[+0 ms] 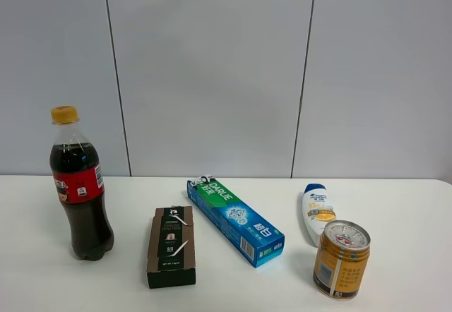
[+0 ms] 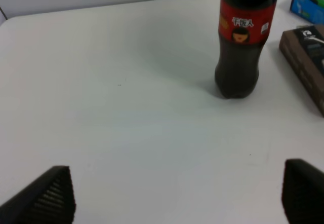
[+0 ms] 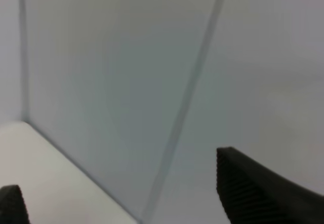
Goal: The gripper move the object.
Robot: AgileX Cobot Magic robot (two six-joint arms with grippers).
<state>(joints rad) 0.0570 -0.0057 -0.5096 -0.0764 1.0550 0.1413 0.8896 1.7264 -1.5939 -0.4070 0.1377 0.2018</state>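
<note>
The cola bottle (image 1: 80,185) stands upright, long axis vertical, at the left of the white bench (image 1: 395,206), near a brown box (image 1: 171,247). It lies ahead of the left gripper (image 2: 177,196), well apart, offset toward the box. The jaws are spread and empty. The right gripper (image 3: 126,198), jaws also spread, faces the grey wall (image 1: 212,72). The left arm is judged nearer.

White table (image 1: 402,202) bearing, left to right, a flat dark brown carton (image 1: 171,247), a blue-green toothpaste box (image 1: 234,220), a white shampoo bottle (image 1: 317,212) and an upright gold can (image 1: 342,259).
</note>
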